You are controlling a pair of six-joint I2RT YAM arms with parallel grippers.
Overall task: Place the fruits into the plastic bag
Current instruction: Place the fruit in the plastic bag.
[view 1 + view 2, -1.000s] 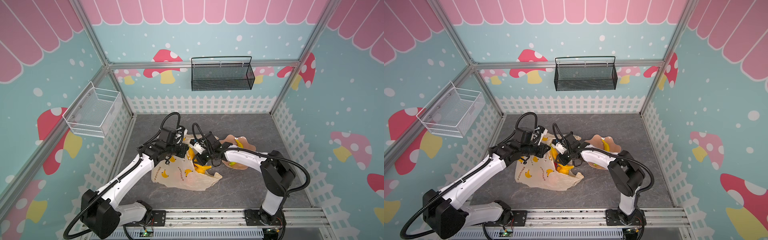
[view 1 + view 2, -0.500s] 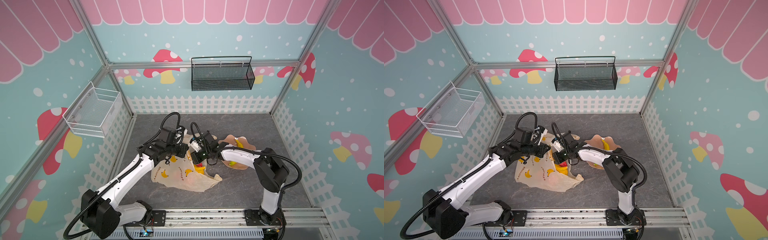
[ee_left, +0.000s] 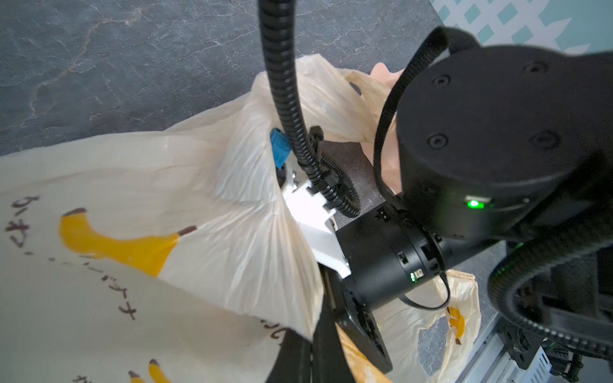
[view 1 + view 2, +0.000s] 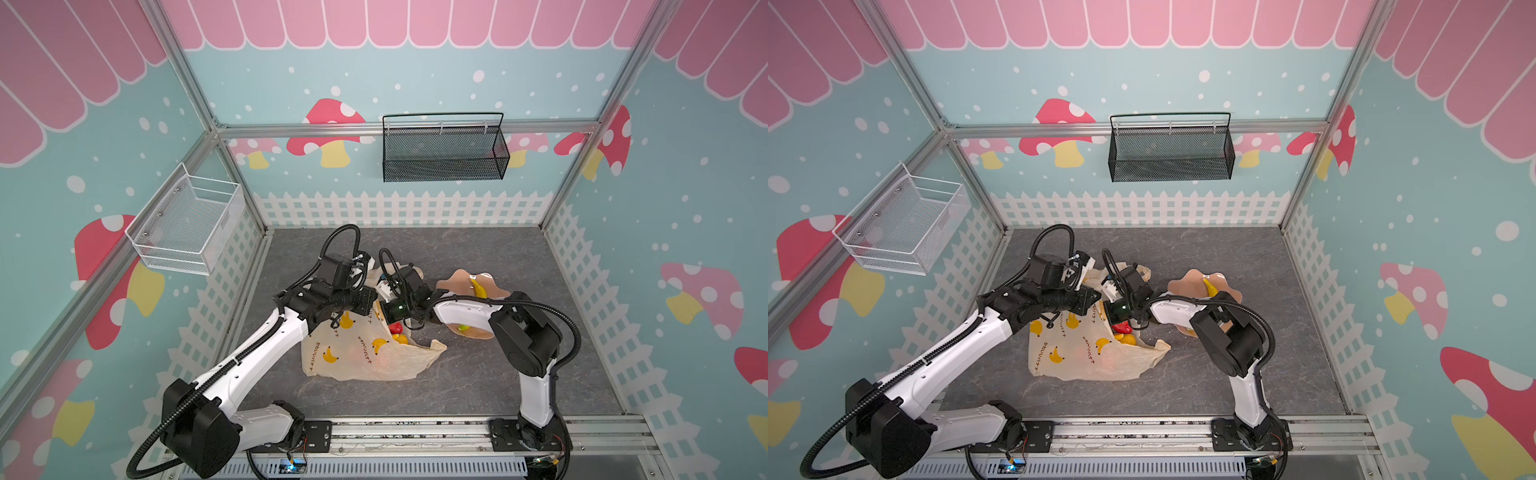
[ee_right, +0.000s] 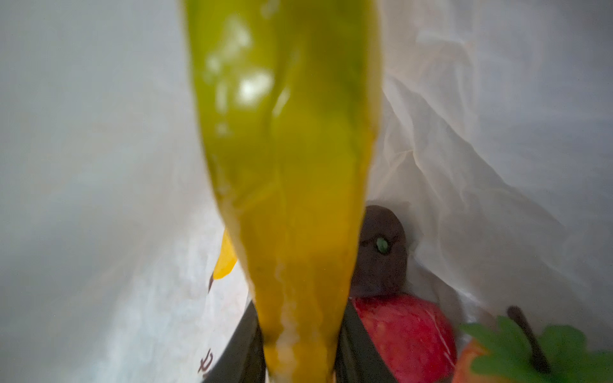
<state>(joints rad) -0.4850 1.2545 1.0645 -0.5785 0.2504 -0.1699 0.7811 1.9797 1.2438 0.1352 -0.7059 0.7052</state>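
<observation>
The cream plastic bag lies on the grey floor with its mouth lifted. My left gripper is shut on the bag's upper edge and holds it up. My right gripper is inside the mouth, shut on a yellow banana. Beyond it in the bag lie a dark brown round fruit, a red fruit and an orange fruit with green leaves. In a top view the right wrist covers the mouth, with the red fruit showing below it.
The pink wavy-edged plate sits right of the bag, partly under the right arm, with a banana on it. A black wire basket hangs on the back wall and a white one on the left wall.
My right gripper has carried the banana leftwards into the bag's mouth. The left gripper has kept its hold on the bag's edge.
</observation>
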